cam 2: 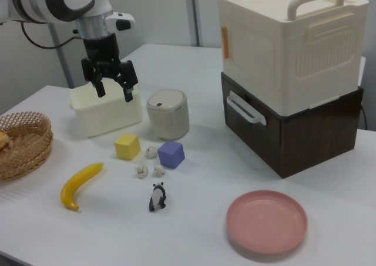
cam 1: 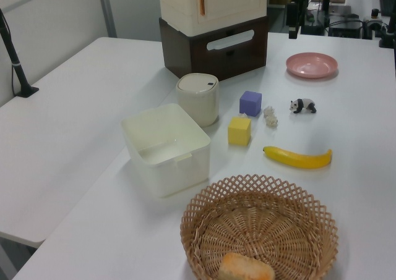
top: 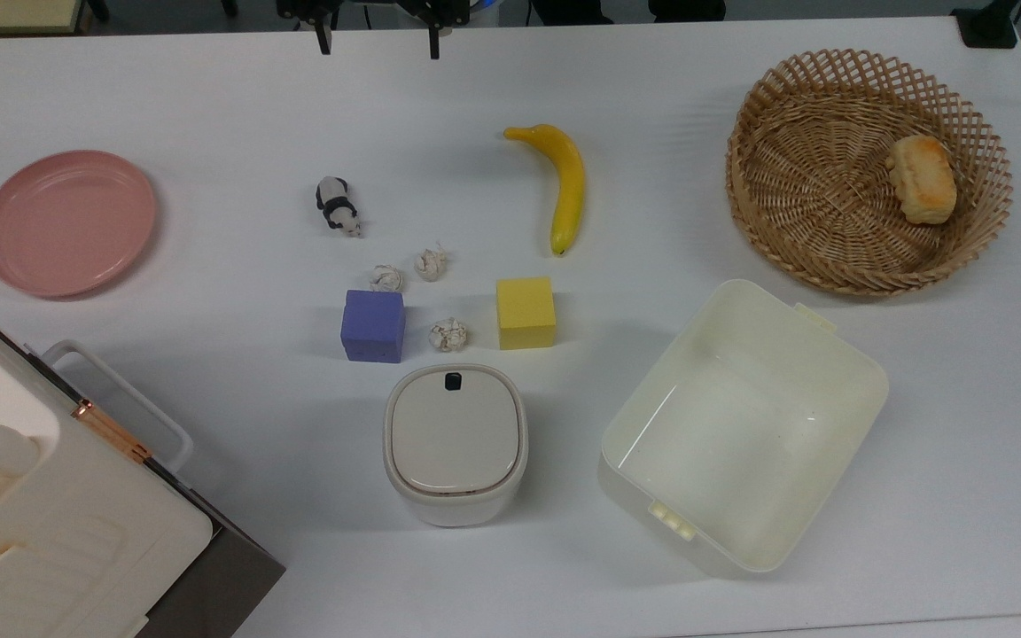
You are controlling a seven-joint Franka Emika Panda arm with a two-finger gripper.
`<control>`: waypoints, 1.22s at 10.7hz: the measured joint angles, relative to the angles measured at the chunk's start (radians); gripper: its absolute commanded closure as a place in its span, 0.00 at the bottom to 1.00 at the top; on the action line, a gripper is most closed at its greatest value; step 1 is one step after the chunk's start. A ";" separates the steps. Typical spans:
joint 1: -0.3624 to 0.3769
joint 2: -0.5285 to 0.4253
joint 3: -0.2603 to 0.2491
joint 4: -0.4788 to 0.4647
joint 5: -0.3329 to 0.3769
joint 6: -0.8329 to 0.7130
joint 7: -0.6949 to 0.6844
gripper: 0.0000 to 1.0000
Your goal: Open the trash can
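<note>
Top view: gripper (top: pixel 378 40) at the upper edge of the frame, fingers spread wide, holding nothing, touching nothing. Trash can (top: pixel 455 443) at lower centre, lid down, just below the purple cube (top: pixel 373 325) and yellow cube (top: pixel 526 313).

Left view: trash can (cam 1: pixel 198 99) left of centre, lid flat.

Right view: gripper (cam 2: pixel 113 90) upper left, open and empty, hanging well above the table (cam 2: pixel 194 231); trash can (cam 2: pixel 167 114) just to its right, lower.

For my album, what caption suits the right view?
Open gripper poised high above a table with a closed trash can amid scattered toys.
</note>
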 measured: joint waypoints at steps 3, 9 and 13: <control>-0.002 0.003 -0.002 0.000 0.000 0.000 -0.008 0.00; -0.050 0.056 -0.010 0.001 0.000 0.179 -0.037 0.00; -0.093 0.158 -0.014 0.033 -0.003 0.354 -0.043 0.00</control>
